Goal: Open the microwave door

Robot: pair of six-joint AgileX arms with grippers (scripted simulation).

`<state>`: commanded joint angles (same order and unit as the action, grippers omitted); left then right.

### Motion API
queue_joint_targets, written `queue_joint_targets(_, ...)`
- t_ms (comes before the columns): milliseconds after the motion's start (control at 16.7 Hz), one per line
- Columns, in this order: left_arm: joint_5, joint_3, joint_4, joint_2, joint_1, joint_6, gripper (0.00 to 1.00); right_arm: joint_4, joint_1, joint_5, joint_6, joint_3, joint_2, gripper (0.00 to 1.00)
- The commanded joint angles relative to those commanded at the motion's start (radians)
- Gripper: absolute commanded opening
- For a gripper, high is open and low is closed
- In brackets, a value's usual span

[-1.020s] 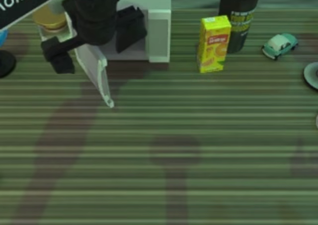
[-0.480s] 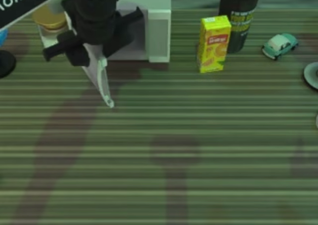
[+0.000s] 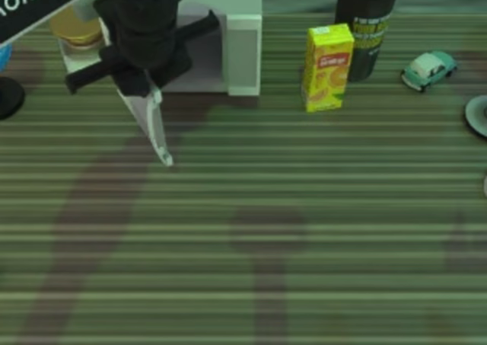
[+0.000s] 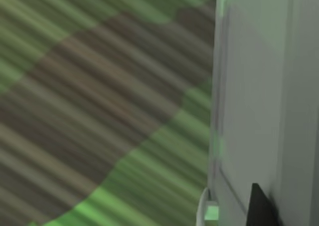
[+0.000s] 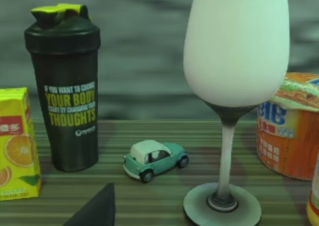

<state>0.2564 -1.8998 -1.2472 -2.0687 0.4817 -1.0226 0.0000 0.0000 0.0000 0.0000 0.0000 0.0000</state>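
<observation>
- Hovering at the frame's upper left, our left gripper straddles the microwave door; we cannot tell its grip.
- Door angles outward from the microwave.

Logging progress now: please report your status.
Left hand at microwave door. Door swung well open from microwave. Right arm out of top view. Nothing blocking the door.

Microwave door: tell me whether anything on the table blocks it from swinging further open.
Nothing visible does. The microwave door already stands well out from the microwave, its free edge over bare table. The left pincer is at the door near the oven front. The yellow carton stands to the microwave's right, clear of the door's swing.
</observation>
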Motion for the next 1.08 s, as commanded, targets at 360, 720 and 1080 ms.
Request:
queue_joint_targets(360,-0.010,-0.015,-0.015,-0.010,0.000,0.003,0.00,0.000,0.000,0.000,0.000,0.000,0.000,1.00)
queue_joint_targets(720,-0.143,-0.260,-0.222,-0.121,-0.051,0.041,0.00,0.000,0.000,0.000,0.000,0.000,0.000,1.00)
queue_joint_targets(1080,-0.260,-0.431,-0.385,-0.201,-0.089,0.086,0.00,0.000,0.000,0.000,0.000,0.000,0.000,1.00)
